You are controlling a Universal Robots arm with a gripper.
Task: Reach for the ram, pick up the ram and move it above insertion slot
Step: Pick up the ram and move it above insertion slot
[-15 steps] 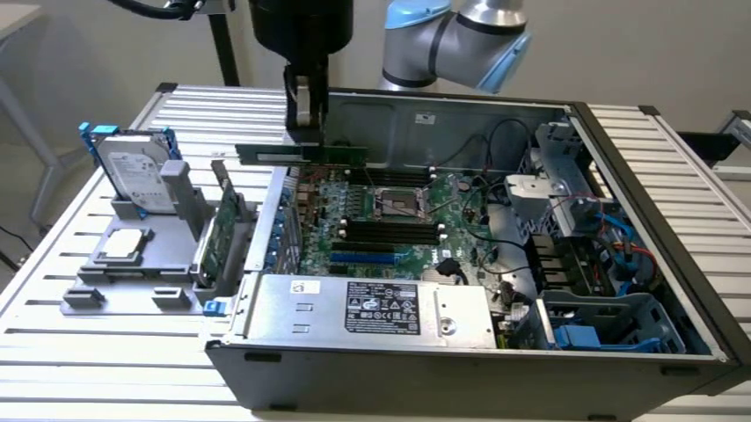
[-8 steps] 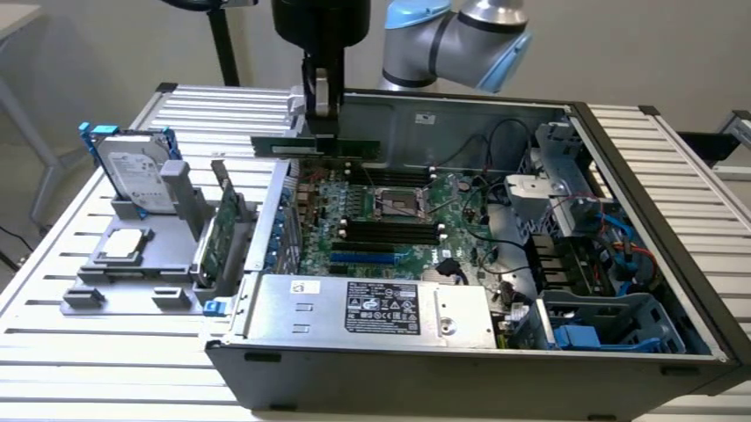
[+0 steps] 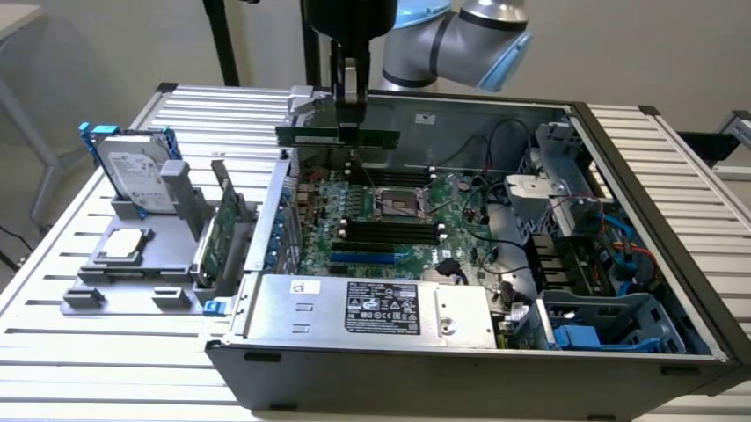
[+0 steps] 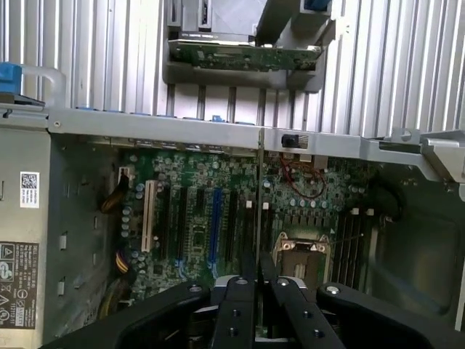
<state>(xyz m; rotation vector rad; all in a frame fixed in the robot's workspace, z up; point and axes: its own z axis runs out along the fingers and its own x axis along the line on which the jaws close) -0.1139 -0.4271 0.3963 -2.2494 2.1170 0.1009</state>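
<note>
Fingers of the gripper (image 3: 348,116) are pinched tight on the ram (image 3: 338,137), a thin green stick held over the back of the open computer case (image 3: 657,255). You should keep it level and lined up with the dark slots (image 3: 393,230), toward six o'clock. Case sits on a ribbed metal table (image 3: 105,360); a pale wall stands behind.

Gripper (image 3: 348,112) clamped on the ram (image 3: 338,136) — high above the open computer case (image 3: 610,220).

ram (image 3: 338,136) middle hidden behind fingers (image 3: 350,88), arm (image 3: 458,35) cut off by top edge
</note>
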